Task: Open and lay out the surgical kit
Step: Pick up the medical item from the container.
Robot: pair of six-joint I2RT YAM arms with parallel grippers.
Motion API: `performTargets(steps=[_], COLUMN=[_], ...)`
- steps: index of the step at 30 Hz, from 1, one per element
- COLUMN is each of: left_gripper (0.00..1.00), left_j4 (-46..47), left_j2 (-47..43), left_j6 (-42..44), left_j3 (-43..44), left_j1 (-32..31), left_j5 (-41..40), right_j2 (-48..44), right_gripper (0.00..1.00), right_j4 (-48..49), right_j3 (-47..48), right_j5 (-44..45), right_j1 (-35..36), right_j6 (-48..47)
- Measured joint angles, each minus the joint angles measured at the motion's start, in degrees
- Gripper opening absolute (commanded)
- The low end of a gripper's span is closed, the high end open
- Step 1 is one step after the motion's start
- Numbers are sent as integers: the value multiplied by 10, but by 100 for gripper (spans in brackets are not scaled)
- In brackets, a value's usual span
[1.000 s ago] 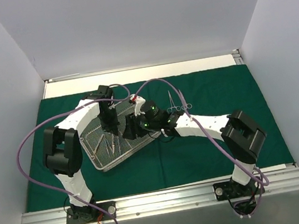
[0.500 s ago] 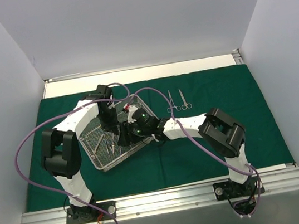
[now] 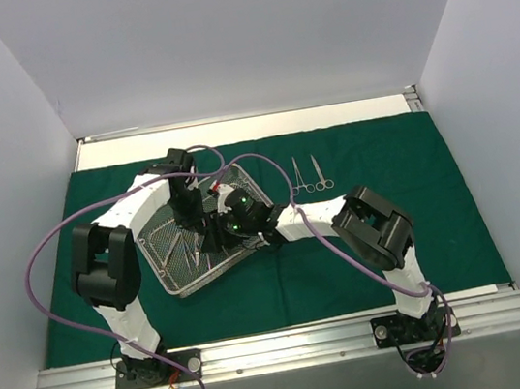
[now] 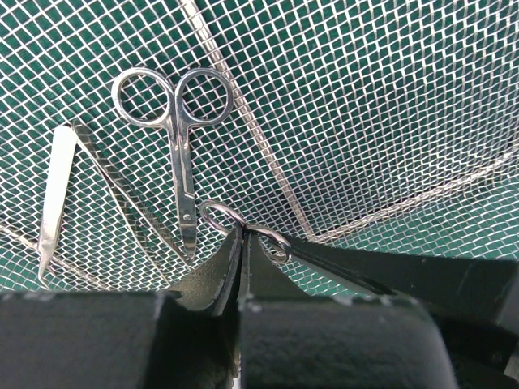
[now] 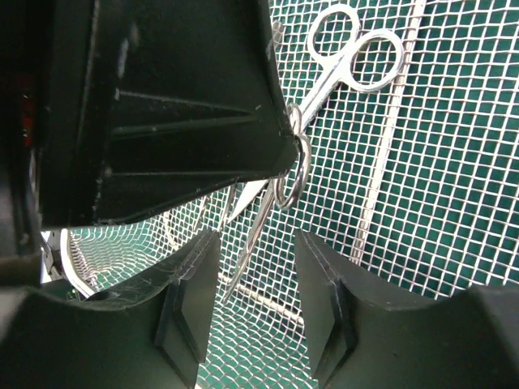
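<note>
Your left gripper (image 4: 242, 245) was pressed together on the ring end of a ring-handled tool (image 5: 303, 166). The tool's two finger rings stuck out on either side of the gripper's tips, over the floor of the wire tray (image 4: 389, 97). You could not tell whether the tool's far end touched the mesh.

Your right gripper (image 5: 255, 243) faced it from close by with its fingers (image 5: 190, 300) apart. The tool's slim shaft ran through the gap between them, and it seemed to touch neither. The black body of the left gripper filled the upper left of the right wrist view and hid the tray behind it.

Just ahead of the left gripper's tips, slightly to their left, a pair of scissors (image 4: 180, 166) lay flat on the mesh with its rings pointing away. Tweezers (image 4: 55, 190) lay further left. A thicker wire rib crossed the mesh just right of the tips.

The tray sat on the green cloth (image 3: 393, 233). Behind the right gripper, off the tray, a nearer laid-out tool (image 3: 299, 177) and a farther laid-out tool (image 3: 319, 172) lay side by side on the cloth. A purple cable (image 3: 44, 256) looped out beside the left arm.
</note>
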Motion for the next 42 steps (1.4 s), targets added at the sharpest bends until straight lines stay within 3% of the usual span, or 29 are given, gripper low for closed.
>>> performTargets(steps=[11,23,42], left_gripper=[2,2,2], left_j4=[2,8,5], left_j2=[0,-2,-3], left_j6=[3,1,1], left_j3=[-5,-8,-6], left_j1=[7,7,23], left_j5=[-8,-2,25], right_j2=[17,4,-21], right_gripper=[35,42,41], right_j4=[14,44,51], right_j3=[15,-27,-45], right_j5=[2,24,19], right_j1=[6,6,-17], right_j6=[2,20,33])
